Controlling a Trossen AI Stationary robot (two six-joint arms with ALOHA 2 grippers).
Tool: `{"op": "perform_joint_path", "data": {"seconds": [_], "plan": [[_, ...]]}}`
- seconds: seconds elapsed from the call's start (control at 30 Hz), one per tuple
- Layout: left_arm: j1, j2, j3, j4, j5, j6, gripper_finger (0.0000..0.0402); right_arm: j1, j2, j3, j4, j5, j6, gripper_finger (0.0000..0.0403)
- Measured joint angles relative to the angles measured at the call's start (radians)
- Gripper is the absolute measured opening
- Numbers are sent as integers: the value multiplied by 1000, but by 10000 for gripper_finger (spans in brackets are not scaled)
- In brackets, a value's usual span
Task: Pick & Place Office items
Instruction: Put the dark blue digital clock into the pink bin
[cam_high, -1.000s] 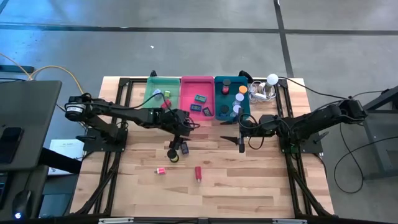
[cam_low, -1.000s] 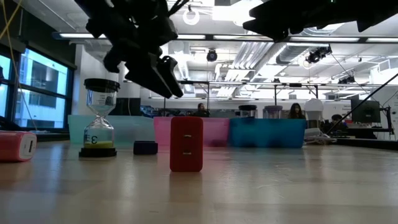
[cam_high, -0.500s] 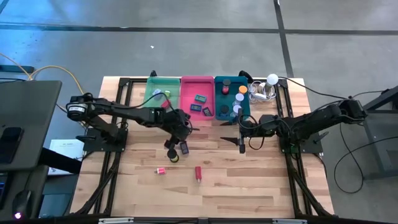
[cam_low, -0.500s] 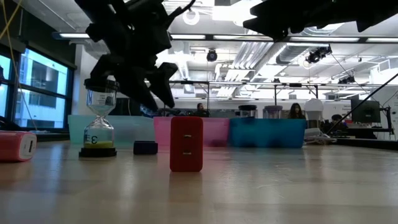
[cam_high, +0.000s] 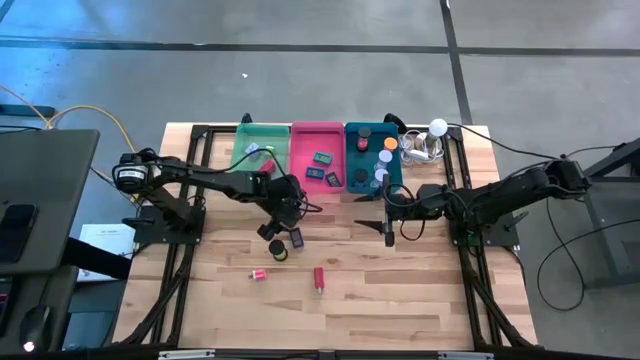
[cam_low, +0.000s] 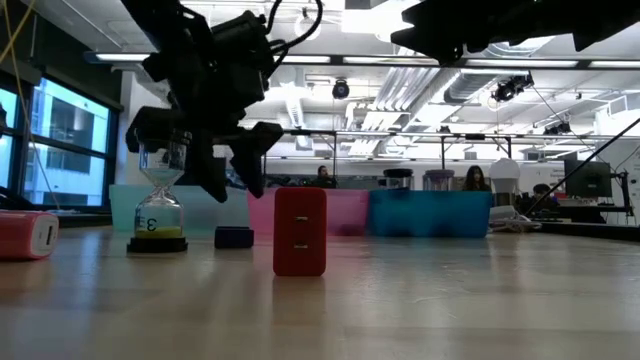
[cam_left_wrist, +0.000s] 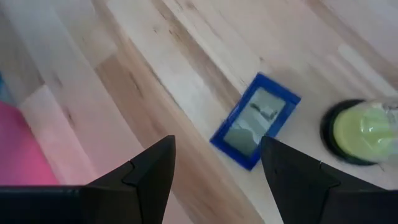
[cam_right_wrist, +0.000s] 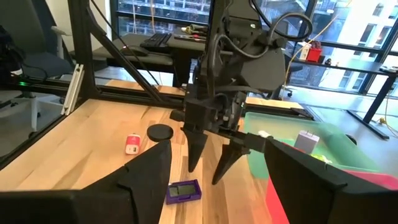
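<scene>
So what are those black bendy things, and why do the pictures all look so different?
They are two robot arms at a wooden table, each ending in a two-fingered claw. One picture looks down from above, one looks across at table height, and two come from small cameras on the arms' wrists. The left claw hangs open over the table, close to a small blue tag and a sand timer. The right claw is open too. Neither holds anything. A red block and a small pink one lie nearer the front. At the back sit a green tray, a pink tray and a teal tray, with small things in them.
</scene>
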Motion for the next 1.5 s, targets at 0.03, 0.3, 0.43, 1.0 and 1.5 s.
{"op": "perform_joint_path", "data": {"seconds": [0.03, 0.3, 0.43, 1.0, 1.5], "plan": [[0, 2, 0, 9, 5, 2, 227, 0, 0, 0, 0, 0, 0, 248], [-6, 6, 1, 17, 13, -86, 227, 0, 0, 0, -1, 0, 0, 248], [-10, 6, 1, 17, 19, -104, 227, 0, 0, 0, -2, 0, 0, 248], [-24, 6, 0, 47, 80, -129, 227, 0, 0, 0, -4, 0, 0, 248], [-57, 6, 0, 47, 53, -93, 278, 0, 0, 0, -7, 0, 0, 248]]}}
